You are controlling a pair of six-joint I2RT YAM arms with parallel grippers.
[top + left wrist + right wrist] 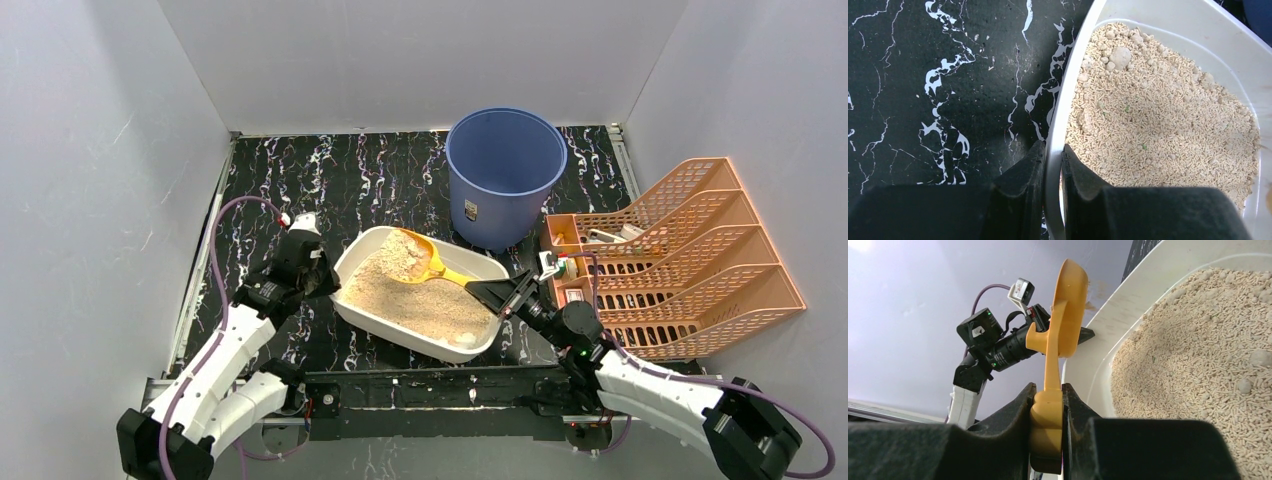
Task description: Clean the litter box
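**Writing:** None legible. The blue bucket [505, 165] bears a small sticker [470, 210] low on its near side, too small to read. A white tag [1020, 290] on the left wrist is also unreadable.

**Litter box:** The litter box [395, 327] sits askew at the middle of the black marbled worktop [300, 180], between the two arms. It holds tan litter [1158, 130] with pale clumps in it.

**Left fingers:** The left fingers [1030, 172] are clenched on the box's left rim, one outside the wall and one inside.

**Right fingers:** The right fingers [1020, 407] grasp the handle of a yellow scoop [425, 258]. Its bowl is raised over the back left part of the box, with litter in it.

**Surroundings:** The bucket stands just behind the box's far right corner. A pink lattice rack [680, 260] stands at the right, close beside the right arm. Its far slots hold small items that cannot be identified. Grey walls enclose three sides.
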